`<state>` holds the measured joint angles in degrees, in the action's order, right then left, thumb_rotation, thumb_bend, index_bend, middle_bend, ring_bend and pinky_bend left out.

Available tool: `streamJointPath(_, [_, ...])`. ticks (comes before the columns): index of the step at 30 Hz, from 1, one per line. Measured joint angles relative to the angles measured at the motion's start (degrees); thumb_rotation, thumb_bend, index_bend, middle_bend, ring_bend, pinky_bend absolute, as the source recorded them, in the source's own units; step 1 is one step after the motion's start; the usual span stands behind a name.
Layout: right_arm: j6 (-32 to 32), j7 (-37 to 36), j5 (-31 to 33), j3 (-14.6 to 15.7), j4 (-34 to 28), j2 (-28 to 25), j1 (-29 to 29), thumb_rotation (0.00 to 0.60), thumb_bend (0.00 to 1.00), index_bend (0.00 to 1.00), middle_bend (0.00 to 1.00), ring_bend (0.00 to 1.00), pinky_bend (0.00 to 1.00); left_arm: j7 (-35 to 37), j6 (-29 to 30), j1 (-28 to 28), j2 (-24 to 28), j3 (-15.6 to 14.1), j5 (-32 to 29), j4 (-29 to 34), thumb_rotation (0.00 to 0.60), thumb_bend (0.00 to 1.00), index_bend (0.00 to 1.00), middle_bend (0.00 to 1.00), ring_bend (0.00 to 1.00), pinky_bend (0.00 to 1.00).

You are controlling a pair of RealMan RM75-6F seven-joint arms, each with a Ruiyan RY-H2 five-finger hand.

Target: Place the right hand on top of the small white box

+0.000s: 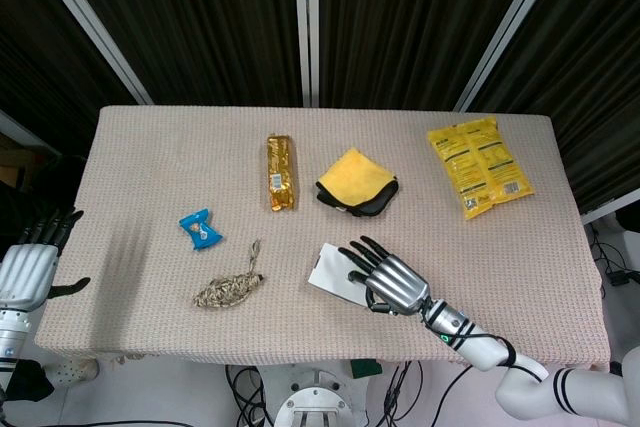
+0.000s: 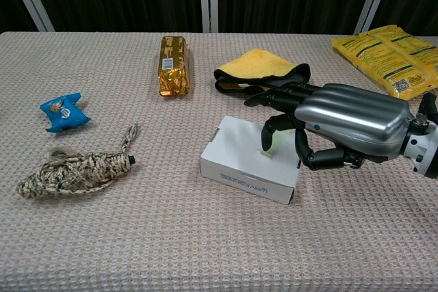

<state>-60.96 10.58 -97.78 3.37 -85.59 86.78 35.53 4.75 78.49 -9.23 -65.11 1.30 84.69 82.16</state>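
Note:
The small white box (image 2: 239, 161) lies flat on the table, front centre, and shows in the head view as the white box (image 1: 333, 273). My right hand (image 2: 339, 124) is spread palm down over the box's right half, fingertips (image 2: 265, 143) touching or just above its top. From above, the right hand (image 1: 385, 278) covers the box's right part. It holds nothing. My left hand (image 1: 28, 267) hangs off the table's left edge, fingers apart and empty.
A gold wrapped bar (image 2: 172, 65) and a folded yellow cloth (image 2: 257, 68) lie behind the box. A blue packet (image 2: 63, 111) and a coil of rope (image 2: 72, 169) sit at the left. Yellow snack bags (image 2: 387, 54) lie far right.

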Motion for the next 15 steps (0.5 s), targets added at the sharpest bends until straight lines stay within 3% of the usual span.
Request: streamJointPath(15, [0.51, 1.1, 0.35, 0.16, 0.83, 0.87, -0.05, 0.155, 1.0, 0.36, 0.0, 0.0, 0.0, 0.53, 0.3, 0.28, 0.02, 0.0, -0.01, -0.41, 0.6, 0.02, 0.08, 0.06, 0.0, 0.09])
